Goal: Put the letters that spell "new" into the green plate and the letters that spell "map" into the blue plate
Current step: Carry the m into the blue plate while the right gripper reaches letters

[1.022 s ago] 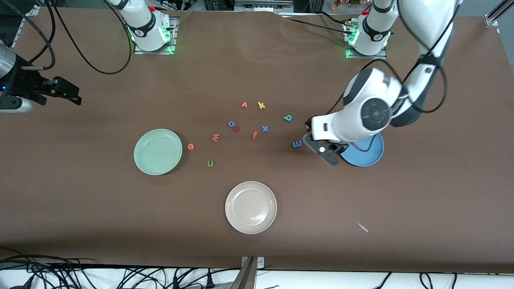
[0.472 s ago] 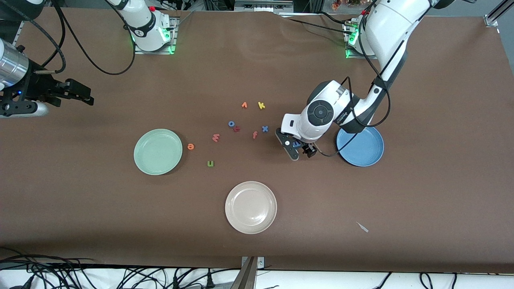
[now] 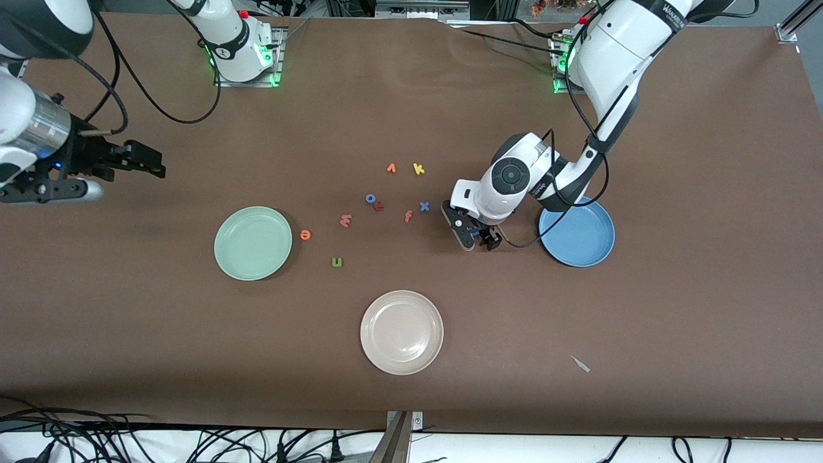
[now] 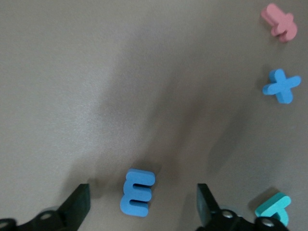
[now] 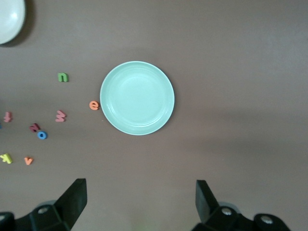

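Observation:
The blue m (image 4: 137, 192) lies flat on the table between the fingers of my left gripper (image 4: 143, 204), which is open with a gap on each side of the letter. In the front view that gripper (image 3: 479, 239) is low over the table beside the blue plate (image 3: 578, 241). The teal p (image 4: 273, 208) lies close by. The green plate (image 3: 253, 242) holds nothing; the orange e (image 3: 305, 235) is beside it, with the olive n (image 3: 337, 262) and salmon w (image 3: 346, 220) a little toward the left arm's end. My right gripper (image 3: 157, 170) hangs open over bare table at the right arm's end.
A beige-white plate (image 3: 402, 332) sits nearer the front camera. Loose letters lie mid-table: orange v (image 3: 391, 168), yellow k (image 3: 418, 169), blue o (image 3: 370, 198), blue x (image 3: 424, 206), salmon f (image 3: 407, 216). A small pale scrap (image 3: 580, 364) lies toward the front edge.
My left gripper moved from the blue plate's edge to the blue m and came down around it. The right gripper drifted a little toward the table's middle.

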`<state>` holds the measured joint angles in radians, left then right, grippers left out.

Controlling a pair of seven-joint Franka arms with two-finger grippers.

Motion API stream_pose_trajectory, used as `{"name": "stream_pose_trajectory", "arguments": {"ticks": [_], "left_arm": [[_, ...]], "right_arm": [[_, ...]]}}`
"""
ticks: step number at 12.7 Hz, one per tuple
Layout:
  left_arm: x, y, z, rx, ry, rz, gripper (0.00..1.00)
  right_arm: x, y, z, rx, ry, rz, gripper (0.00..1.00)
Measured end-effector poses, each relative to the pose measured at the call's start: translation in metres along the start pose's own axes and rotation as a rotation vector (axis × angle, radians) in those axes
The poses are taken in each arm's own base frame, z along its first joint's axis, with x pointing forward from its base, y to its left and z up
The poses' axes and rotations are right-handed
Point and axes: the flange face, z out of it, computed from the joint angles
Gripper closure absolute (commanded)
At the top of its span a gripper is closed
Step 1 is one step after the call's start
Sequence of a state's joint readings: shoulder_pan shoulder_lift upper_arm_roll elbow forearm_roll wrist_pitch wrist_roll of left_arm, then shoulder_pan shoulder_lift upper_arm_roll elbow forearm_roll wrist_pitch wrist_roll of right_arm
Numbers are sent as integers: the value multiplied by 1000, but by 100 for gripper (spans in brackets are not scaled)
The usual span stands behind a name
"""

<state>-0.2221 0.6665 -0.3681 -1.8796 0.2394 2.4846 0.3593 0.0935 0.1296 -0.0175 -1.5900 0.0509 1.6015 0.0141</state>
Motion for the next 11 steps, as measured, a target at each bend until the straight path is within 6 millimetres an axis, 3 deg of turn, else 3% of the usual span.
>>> {"name": "stream_pose_trajectory", "arguments": {"ticks": [1,2,3,4,7,9,11], "left_arm": [[-1,0,3,1,3,2,30],[0,0,5,1,7,3,53],[0,-1,5,7,12,6,82],[0,-3,4,12,14,8,98],[2,-2,-4,18,19,12,100],[1,-4,-20,21,-22,11,100],[-5,-10,-56,33,-95,2,97]], "right_arm": [[5,1,14,-5,-15,2,0],[10,3,32,-14,-33,3,0],[18,6,52,-32,-51,3,0],[27,9,73,-54,-55,1,0],[51,14,123,-77,-30,-16,0],[53,13,134,-77,-34,-20,0],[53,4,133,-74,-22,-38,1]]}}
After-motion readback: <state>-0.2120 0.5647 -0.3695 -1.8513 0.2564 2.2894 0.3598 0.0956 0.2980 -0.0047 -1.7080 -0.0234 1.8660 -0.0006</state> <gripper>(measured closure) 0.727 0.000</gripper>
